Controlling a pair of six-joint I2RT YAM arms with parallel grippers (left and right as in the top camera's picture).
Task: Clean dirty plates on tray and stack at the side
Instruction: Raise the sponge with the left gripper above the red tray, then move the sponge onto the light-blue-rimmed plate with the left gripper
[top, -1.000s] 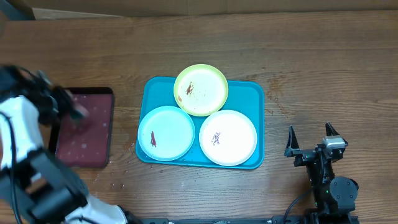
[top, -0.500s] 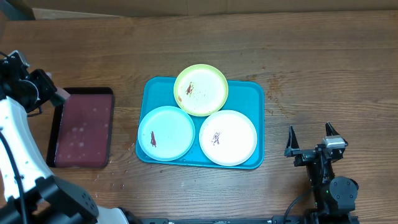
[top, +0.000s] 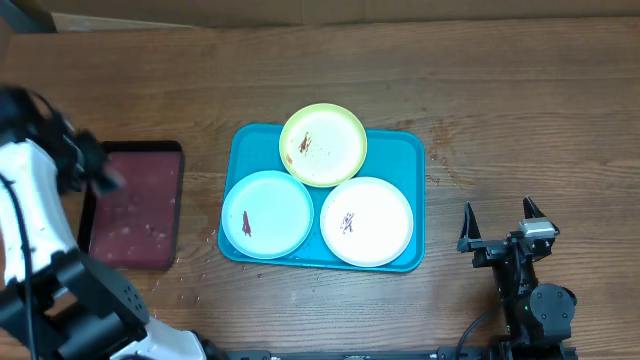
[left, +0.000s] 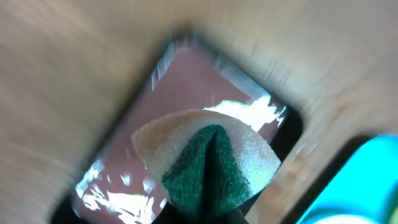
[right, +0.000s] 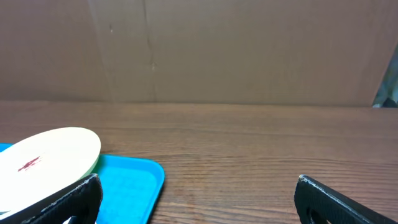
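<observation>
Three plates lie on the turquoise tray: a lime-green plate at the back, a pale blue plate at front left, and a white plate at front right, each with reddish-brown smears. My left gripper, blurred, hangs over the left edge of the maroon tray. It is shut on a folded green and whitish sponge. My right gripper is open and empty, right of the turquoise tray. In the right wrist view the lime-green plate and the tray corner show at the left.
A smaller black-rimmed maroon tray with wet spots lies left of the turquoise tray; it also shows in the left wrist view. A brown cardboard wall stands behind the table.
My left gripper, holding the sponge, swung left off the maroon tray and has come back right over its left edge. The right arm and the plates have not moved.
</observation>
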